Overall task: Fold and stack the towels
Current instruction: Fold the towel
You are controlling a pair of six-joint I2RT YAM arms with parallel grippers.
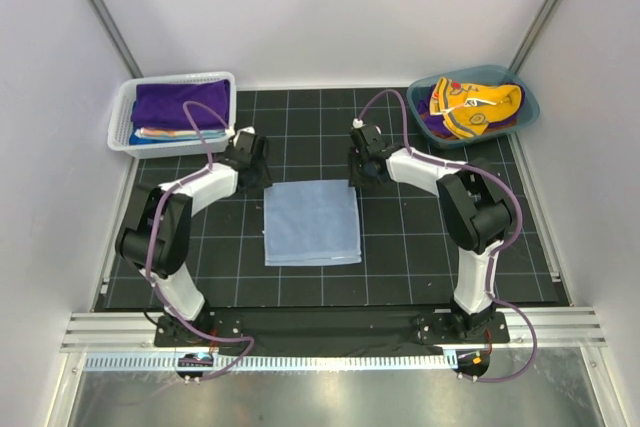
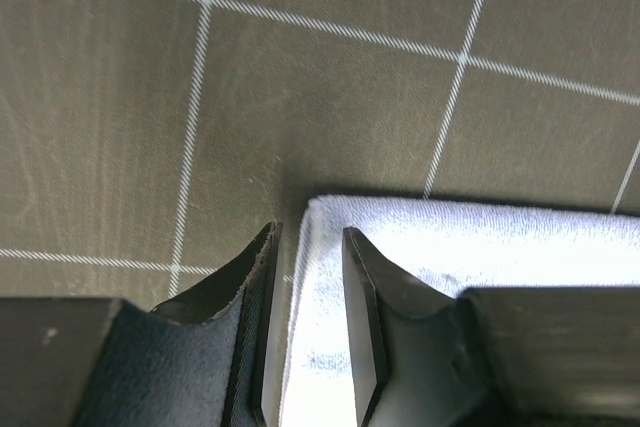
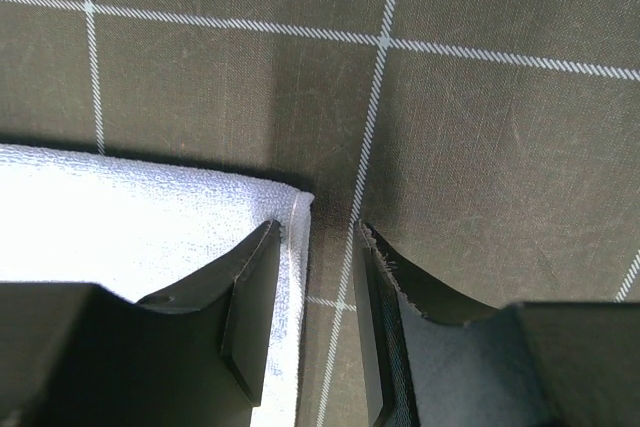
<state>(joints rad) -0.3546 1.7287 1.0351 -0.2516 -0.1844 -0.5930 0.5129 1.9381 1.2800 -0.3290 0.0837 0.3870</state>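
Note:
A light blue towel [image 1: 311, 222] lies folded flat on the black grid mat in the middle. My left gripper [image 1: 258, 175] is low at its far left corner. In the left wrist view the left gripper [image 2: 310, 247] is open, its jaws astride the towel's [image 2: 480, 247] left edge and not closed on it. My right gripper [image 1: 360, 172] is low at the far right corner. In the right wrist view the right gripper [image 3: 315, 247] is open, with the towel's [image 3: 130, 217] right edge between the jaws. A deep purple towel [image 1: 180, 103] lies in the basket. A yellow-orange towel [image 1: 478, 107] lies in the tub.
A white mesh basket [image 1: 120, 125] stands at the back left with folded cloths stacked in it. A teal tub [image 1: 528, 107] stands at the back right with crumpled cloths. White walls enclose the mat on three sides. A metal rail runs along the near edge.

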